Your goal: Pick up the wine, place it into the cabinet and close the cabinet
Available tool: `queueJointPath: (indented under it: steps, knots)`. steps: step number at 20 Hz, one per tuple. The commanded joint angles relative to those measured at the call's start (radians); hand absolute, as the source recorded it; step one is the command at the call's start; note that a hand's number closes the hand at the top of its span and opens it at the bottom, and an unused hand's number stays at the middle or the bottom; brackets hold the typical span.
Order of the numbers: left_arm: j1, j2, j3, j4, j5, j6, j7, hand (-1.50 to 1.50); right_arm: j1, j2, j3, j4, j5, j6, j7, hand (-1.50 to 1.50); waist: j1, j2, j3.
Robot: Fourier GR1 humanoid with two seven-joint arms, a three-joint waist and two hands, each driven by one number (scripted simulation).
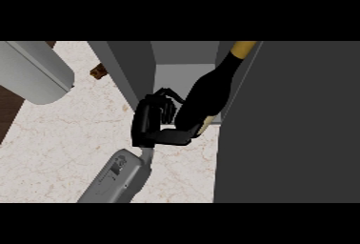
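Observation:
The wine bottle (pixel 211 90) is black with a gold cap and leans up to the right, its neck along the inner edge of the open door. My left hand (pixel 149 125) is shut on its lower part, with fingers behind it and the thumb under the base. The bottle's base hangs at the front lip of the grey cabinet (pixel 175 71), whose pale inside shows behind it. The cabinet's dark door (pixel 295 124) stands open and fills the right side of the view. My right hand shows nowhere.
A large grey rounded cylinder (pixel 35 71) fills the upper left corner, with no hand on it. A small brown object (pixel 98 71) lies beside the cabinet's left wall. The marbled counter (pixel 63 143) spreads to the left, its edge running diagonally at the far left.

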Motion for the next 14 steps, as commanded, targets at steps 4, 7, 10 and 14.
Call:
queueJointPath:
  steps: [4, 7, 10, 14]
  knots:
    - [-0.030, -0.001, -0.044, 0.137, 0.078, 0.037, -0.089, 1.50, -0.007, -0.020, -0.034, -0.031, -0.047, 0.004, 0.046, -1.50, 0.000, 0.000, 0.000]
    - [-0.130, -0.001, -0.041, 0.290, 0.162, 0.049, -0.165, 1.50, -0.020, 0.009, 0.017, 0.000, 0.022, -0.009, 0.006, -1.50, -0.007, 0.002, -0.001]
    - [-0.081, -0.001, -0.070, 0.280, 0.189, 0.033, -0.182, 1.50, -0.002, -0.018, -0.029, -0.039, -0.031, 0.004, 0.045, -1.50, -0.003, 0.000, 0.000]
    - [-0.087, -0.001, -0.084, 0.326, 0.231, 0.046, -0.217, 1.50, -0.013, -0.034, -0.084, 0.027, -0.085, 0.035, 0.002, -1.50, -0.003, 0.000, 0.000]
